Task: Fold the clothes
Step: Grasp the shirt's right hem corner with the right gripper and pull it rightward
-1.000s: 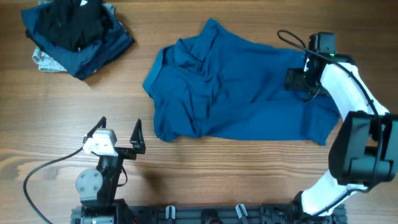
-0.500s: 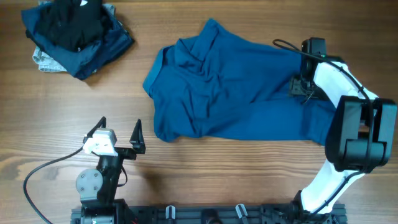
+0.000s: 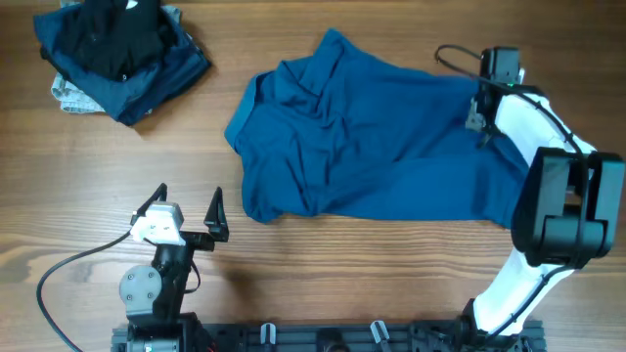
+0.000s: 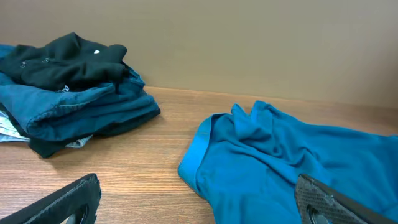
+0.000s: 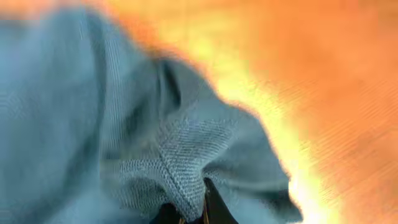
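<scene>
A large mid-blue shirt point(image 3: 372, 147) lies crumpled across the middle of the wooden table, and its near edge fills the right of the left wrist view point(image 4: 298, 168). My right gripper point(image 3: 478, 115) is shut on the blue shirt at its right edge; close up, a seam of the cloth point(image 5: 180, 174) is pinched between the dark fingertips. My left gripper point(image 3: 188, 207) stands open over bare wood near the front left, apart from the shirt. A heap of navy, black and pale clothes point(image 3: 117, 54) sits at the back left point(image 4: 68, 87).
The table's front edge carries the arm bases and a black rail point(image 3: 323, 337). A black cable point(image 3: 68, 274) loops at the front left. A plain wall point(image 4: 249, 43) rises behind the table.
My right gripper has closed on the shirt's right edge and shifted slightly toward the back. The left arm has not moved.
</scene>
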Available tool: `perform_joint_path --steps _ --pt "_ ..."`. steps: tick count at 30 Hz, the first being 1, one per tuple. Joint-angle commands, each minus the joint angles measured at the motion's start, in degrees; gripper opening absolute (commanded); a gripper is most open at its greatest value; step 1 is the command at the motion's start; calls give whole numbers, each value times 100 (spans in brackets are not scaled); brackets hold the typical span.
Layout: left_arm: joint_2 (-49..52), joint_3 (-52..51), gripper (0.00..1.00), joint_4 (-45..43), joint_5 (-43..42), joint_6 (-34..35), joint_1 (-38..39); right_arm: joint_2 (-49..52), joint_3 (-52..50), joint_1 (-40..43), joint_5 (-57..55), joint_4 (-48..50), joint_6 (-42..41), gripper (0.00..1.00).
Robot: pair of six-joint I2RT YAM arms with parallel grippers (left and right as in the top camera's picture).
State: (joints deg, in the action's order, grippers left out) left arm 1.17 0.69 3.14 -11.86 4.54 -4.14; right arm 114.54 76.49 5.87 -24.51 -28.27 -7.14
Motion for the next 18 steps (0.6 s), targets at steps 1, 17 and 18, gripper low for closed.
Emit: perform_joint_path --steps 1,17,18 --pt "-24 -33 100 7 -68 -114 -37 109 308 275 -256 568 -98 4" --pt "-24 -33 100 7 -68 -111 -37 2 321 1611 -925 868 232 99" --pt "-24 -33 100 7 -68 -114 -37 -46 321 1591 -846 702 105 100"
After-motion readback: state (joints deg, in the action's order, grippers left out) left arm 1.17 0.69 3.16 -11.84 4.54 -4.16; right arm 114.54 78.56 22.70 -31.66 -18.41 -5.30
